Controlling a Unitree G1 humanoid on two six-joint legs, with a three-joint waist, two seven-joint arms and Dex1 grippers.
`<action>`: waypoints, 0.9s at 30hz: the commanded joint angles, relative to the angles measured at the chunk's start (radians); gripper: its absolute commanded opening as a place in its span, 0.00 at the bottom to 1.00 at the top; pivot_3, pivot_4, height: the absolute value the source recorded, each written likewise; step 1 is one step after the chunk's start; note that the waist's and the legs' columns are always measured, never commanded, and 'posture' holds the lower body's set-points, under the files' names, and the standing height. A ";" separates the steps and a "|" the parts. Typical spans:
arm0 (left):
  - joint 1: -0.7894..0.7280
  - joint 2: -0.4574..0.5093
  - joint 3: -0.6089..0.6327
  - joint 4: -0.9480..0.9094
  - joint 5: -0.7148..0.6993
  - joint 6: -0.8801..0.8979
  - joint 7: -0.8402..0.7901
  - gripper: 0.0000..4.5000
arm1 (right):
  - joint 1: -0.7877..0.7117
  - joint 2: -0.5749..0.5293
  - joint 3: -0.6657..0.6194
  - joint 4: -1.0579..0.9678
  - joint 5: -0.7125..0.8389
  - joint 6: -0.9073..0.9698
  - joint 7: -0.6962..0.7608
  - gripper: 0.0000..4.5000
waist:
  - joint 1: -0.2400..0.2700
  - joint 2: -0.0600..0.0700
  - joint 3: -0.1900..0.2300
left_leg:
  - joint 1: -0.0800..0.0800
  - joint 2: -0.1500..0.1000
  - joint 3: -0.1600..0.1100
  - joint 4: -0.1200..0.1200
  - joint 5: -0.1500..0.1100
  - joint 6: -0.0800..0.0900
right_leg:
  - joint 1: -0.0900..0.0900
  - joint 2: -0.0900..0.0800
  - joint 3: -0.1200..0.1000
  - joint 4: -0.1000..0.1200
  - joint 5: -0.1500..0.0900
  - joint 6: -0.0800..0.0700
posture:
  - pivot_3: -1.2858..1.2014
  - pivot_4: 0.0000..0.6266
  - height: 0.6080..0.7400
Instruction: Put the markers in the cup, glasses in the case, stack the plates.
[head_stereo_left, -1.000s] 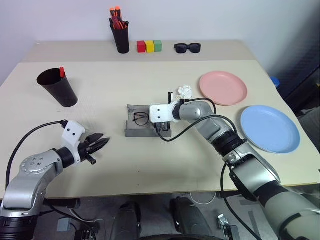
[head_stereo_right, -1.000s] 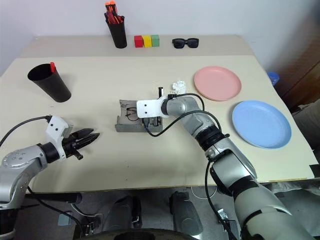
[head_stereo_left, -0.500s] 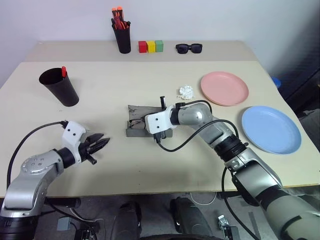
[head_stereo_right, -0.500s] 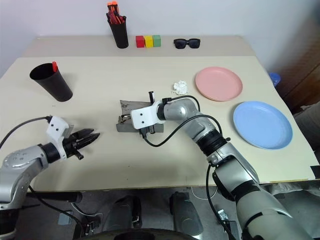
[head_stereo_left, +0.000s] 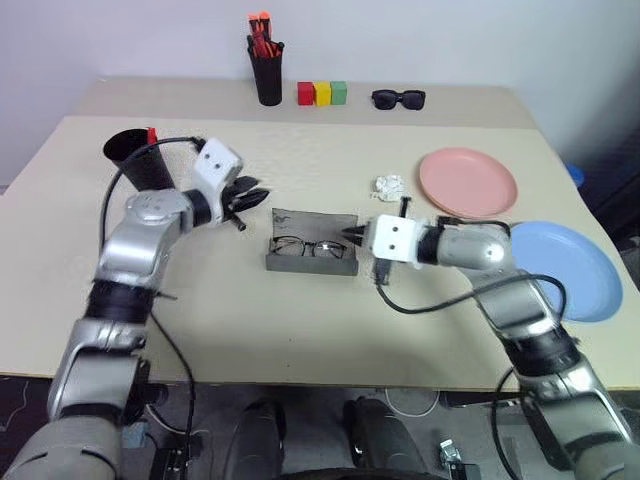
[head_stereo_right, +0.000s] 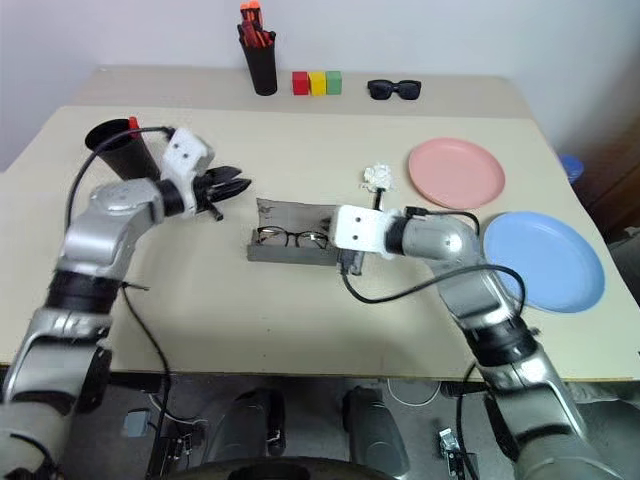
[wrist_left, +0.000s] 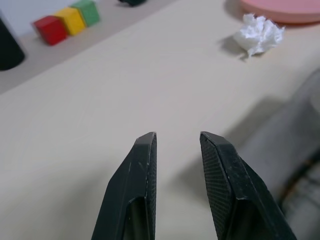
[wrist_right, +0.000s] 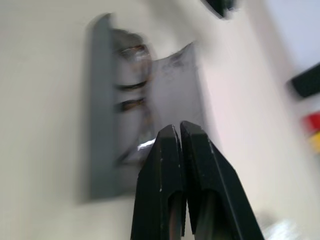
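Beige matte table w/ a seam across the far part, pale wall behind; a second strip of tabletop at the far edge carries the extras.

Grey hard-shell case lies mid-table, lid open & tipped back toward the far side, oblong w/ squared ends. Brown tortoiseshell glasses sit inside it, thin frame, clear lenses. Right gripper is just beside the case's right end, fingers pressed together w/ nothing btwn them; in the right wrist view the two black textured fingers meet tip to tip over the case's end. Can't tell if they touch the case. Left gripper hovers off the case's far-left corner, apart from it, jaws a little way apart & empty; left wrist view shows bare table btwn the ribbed pads.

Black tapered cup stands far left, behind the left arm, matte plastic, a red-tipped marker poking above its rim. Pink plate far right, blue plate nearer & further right, side by side, not stacked; both round, flat, smooth plastic.

Crumpled white paper ball btwn case & pink plate. Far strip: straight black pen holder w/ red-orange pens, red/yellow/green blocks in a row, chunky black sunglasses.
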 joint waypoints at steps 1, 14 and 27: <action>-0.176 -0.072 -0.042 0.316 0.080 -0.117 -0.032 0.30 | 0.128 -0.021 -0.130 -0.190 0.129 0.175 -0.012 0.02 | 0.002 0.000 0.000 | 0.000 0.000 0.000 0.000 0.000 0.000 | 0.000 0.000 0.000 0.000 0.000 0.000 | 0.52 0.24 0.87; -0.358 -0.169 -0.077 0.739 0.198 -0.314 -0.388 0.30 | 0.433 0.020 -0.274 -0.402 0.255 0.361 -0.221 0.02 | -0.010 -0.001 0.000 | 0.000 -0.001 -0.001 -0.001 -0.001 0.001 | 0.000 0.001 0.001 -0.002 0.000 0.000 | 0.52 0.24 0.87; 0.007 -0.015 -0.076 0.115 0.114 -0.166 -0.679 0.30 | 0.256 0.012 -0.248 -0.201 0.239 0.336 -0.345 0.02 | -0.011 0.001 -0.001 | 0.001 0.000 -0.002 0.000 -0.001 0.001 | 0.001 0.000 0.001 -0.001 0.000 0.000 | 0.52 0.24 0.87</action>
